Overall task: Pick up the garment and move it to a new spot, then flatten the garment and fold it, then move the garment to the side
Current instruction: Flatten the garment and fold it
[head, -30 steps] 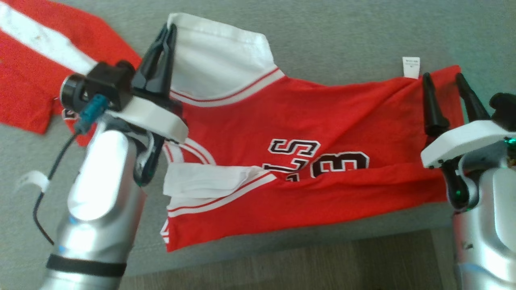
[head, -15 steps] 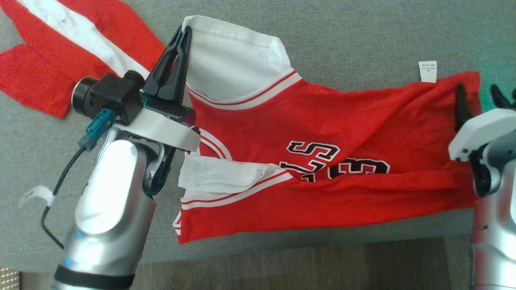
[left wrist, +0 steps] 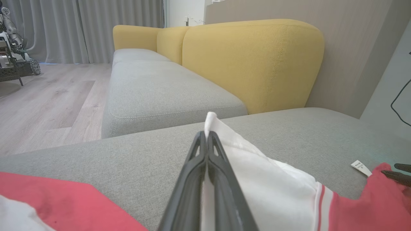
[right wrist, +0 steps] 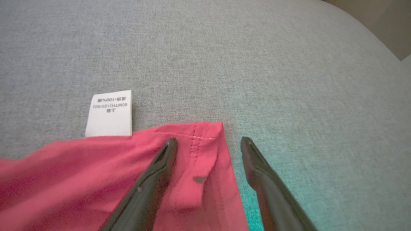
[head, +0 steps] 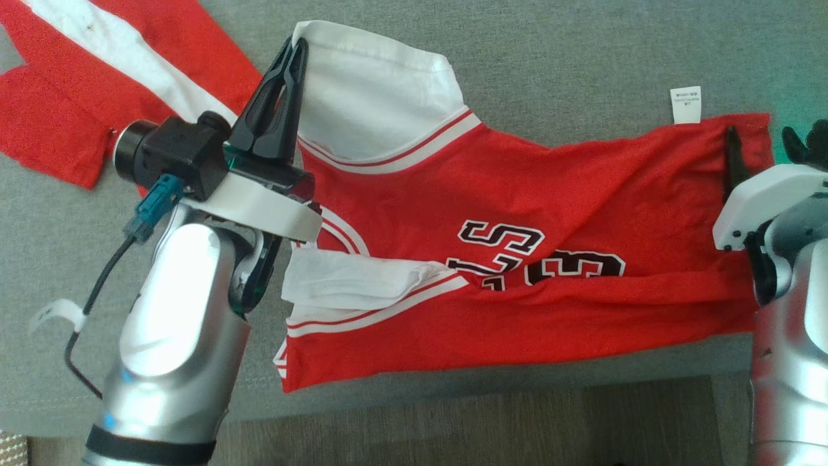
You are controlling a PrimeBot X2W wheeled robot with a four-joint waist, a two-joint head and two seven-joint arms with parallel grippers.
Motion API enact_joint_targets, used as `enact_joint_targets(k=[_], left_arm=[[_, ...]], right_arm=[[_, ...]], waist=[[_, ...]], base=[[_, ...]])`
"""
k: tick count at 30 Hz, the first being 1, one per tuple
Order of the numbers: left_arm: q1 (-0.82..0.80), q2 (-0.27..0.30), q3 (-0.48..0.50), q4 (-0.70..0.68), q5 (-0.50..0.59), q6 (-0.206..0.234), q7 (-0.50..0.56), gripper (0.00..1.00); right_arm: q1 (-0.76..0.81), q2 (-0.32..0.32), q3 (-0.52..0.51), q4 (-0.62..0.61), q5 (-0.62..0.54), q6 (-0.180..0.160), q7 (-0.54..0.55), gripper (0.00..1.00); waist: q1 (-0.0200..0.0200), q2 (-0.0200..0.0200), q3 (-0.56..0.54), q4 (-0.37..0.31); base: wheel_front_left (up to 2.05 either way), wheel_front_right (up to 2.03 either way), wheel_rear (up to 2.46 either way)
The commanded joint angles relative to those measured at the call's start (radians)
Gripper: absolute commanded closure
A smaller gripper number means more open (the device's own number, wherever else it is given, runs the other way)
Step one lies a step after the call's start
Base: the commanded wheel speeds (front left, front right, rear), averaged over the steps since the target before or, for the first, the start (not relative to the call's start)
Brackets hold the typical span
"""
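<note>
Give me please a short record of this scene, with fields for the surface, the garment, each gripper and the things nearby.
surface: grey sofa cushion
garment: red jersey lying across the cushion, a fold hiding part of the lettering
left gripper: shut on the garment's white sleeve
right gripper: open, one finger over the red hem corner, one over bare cushion
nearby: white care label at the hem; another red-and-white cloth at upper left

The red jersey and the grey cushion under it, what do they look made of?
Jersey: thin matte knit cloth, likely cotton; it drapes in soft creases, with a stitched hem. Cushion: grey woven upholstery, matte, its flecked weave showing up close.
</note>
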Motion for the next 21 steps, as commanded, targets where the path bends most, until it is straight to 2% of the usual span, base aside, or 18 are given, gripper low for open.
enact_joint_targets(k=[1,17,18,19,20,21], left_arm=[[-0.010,0.023,0.024,-0.041,-0.007,-0.001,-0.008,1.00],[-0.031,0.026,0.008,-0.034,-0.014,-0.003,-0.008,1.00],[-0.033,0.027,0.008,-0.033,-0.015,-0.003,-0.008,1.00],[-0.034,0.027,0.008,-0.032,-0.015,-0.003,-0.008,1.00],[-0.036,0.028,0.008,-0.030,-0.016,-0.003,-0.008,1.00],[-0.037,0.028,0.008,-0.029,-0.017,-0.003,-0.008,1.00]], right_arm=[[-0.029,-0.009,0.024,-0.025,-0.010,0.000,-0.007,0.00],[-0.083,-0.009,0.021,0.066,-0.068,0.000,-0.044,0.00],[-0.086,-0.009,0.021,0.074,-0.069,0.000,-0.044,0.07],[-0.090,-0.009,0.020,0.080,-0.069,0.000,-0.045,0.78],[-0.092,-0.009,0.020,0.087,-0.068,0.000,-0.047,1.00],[-0.095,-0.009,0.018,0.093,-0.067,0.000,-0.048,1.00]], waist=[[0.0000,0.0000,0.000,0.001],[0.0000,0.0000,0.021,0.017],[0.0000,0.0000,0.022,0.017],[0.0000,0.0000,0.022,0.018],[0.0000,0.0000,0.023,0.018],[0.0000,0.0000,0.023,0.017]], base=[[0.00,0.00,0.00],[0.00,0.00,0.00],[0.00,0.00,0.00],[0.00,0.00,0.00],[0.00,0.00,0.00],[0.00,0.00,0.00]])
